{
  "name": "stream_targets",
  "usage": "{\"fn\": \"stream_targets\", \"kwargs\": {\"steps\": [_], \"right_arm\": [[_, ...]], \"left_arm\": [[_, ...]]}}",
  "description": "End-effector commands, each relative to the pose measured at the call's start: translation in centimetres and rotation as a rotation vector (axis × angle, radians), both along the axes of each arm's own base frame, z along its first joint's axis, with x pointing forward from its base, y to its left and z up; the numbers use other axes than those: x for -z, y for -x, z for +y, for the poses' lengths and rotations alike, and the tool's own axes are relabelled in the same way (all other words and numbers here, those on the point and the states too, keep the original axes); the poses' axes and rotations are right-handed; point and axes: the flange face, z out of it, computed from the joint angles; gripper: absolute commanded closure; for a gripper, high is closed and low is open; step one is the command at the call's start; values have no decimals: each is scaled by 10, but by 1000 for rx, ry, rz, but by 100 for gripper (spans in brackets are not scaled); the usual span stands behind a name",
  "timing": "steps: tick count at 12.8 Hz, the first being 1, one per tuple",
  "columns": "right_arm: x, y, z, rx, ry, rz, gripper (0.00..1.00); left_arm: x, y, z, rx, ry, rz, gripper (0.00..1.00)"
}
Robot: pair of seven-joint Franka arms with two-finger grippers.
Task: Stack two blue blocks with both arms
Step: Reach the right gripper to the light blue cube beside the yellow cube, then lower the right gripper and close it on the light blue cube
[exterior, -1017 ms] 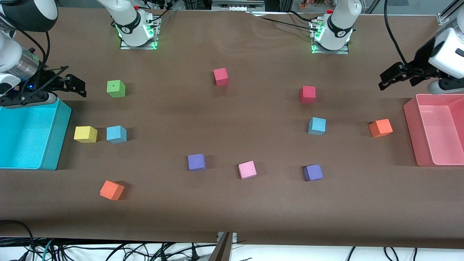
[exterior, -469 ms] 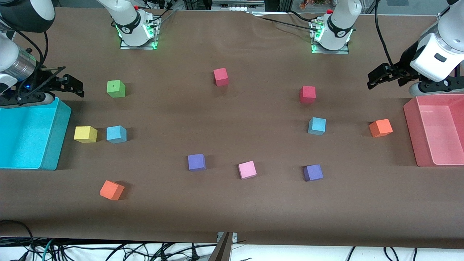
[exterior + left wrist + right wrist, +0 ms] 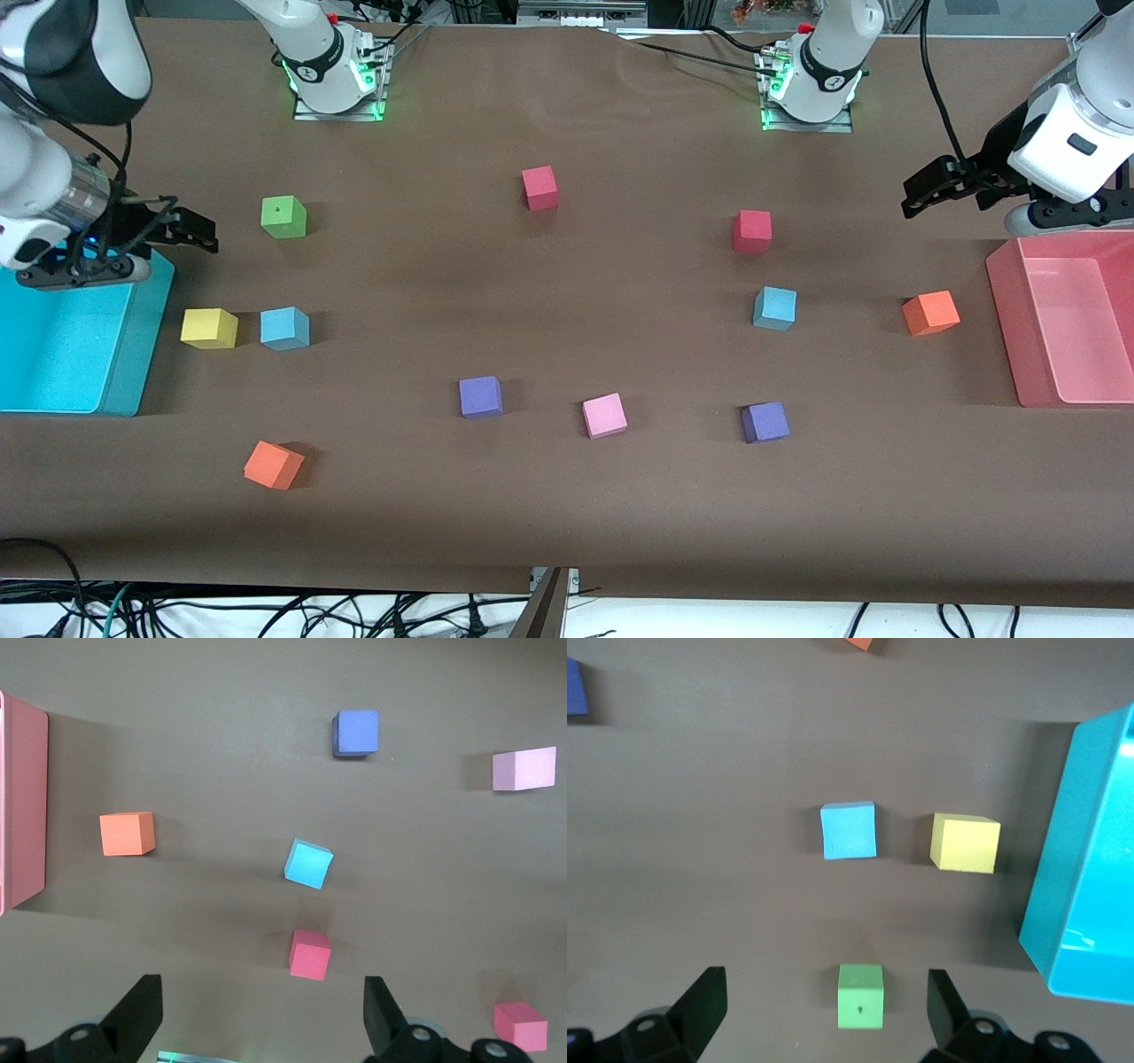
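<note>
Two sky-blue blocks lie apart on the brown table. One blue block [image 3: 284, 328] sits toward the right arm's end beside a yellow cube [image 3: 209, 328]; it also shows in the right wrist view [image 3: 850, 829]. The other blue block [image 3: 774, 307] sits toward the left arm's end, nearer the camera than a red cube [image 3: 752, 230]; it also shows in the left wrist view [image 3: 308, 864]. My right gripper [image 3: 190, 232] is open and empty, up over the table by the cyan bin's corner. My left gripper [image 3: 930, 190] is open and empty, up over the table by the pink bin's corner.
A cyan bin [image 3: 142, 337] stands at the right arm's end, a pink bin [image 3: 1005, 328] at the left arm's end. Scattered cubes: green [image 3: 283, 217], two red [image 3: 539, 188], two orange [image 3: 930, 312] [image 3: 274, 464], two purple [image 3: 480, 396] [image 3: 765, 422], pink [image 3: 604, 415].
My left arm has swung its gripper a little toward the table's middle. My right gripper has shifted slightly lower in the front view, by the cyan bin. No cube has moved.
</note>
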Motion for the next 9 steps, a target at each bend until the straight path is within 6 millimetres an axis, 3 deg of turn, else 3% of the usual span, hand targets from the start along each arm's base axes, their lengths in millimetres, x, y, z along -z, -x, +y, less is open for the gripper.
{"fn": "stream_targets", "kwargs": {"steps": [1, 4, 9], "right_arm": [[54, -4, 0, -8, 11, -36, 0], [122, -8, 2, -13, 12, -87, 0], [211, 3, 4, -24, 15, -119, 0]], "left_arm": [[12, 4, 3, 54, -34, 29, 0], [18, 5, 7, 74, -35, 41, 0], [15, 4, 6, 74, -26, 29, 0]]}}
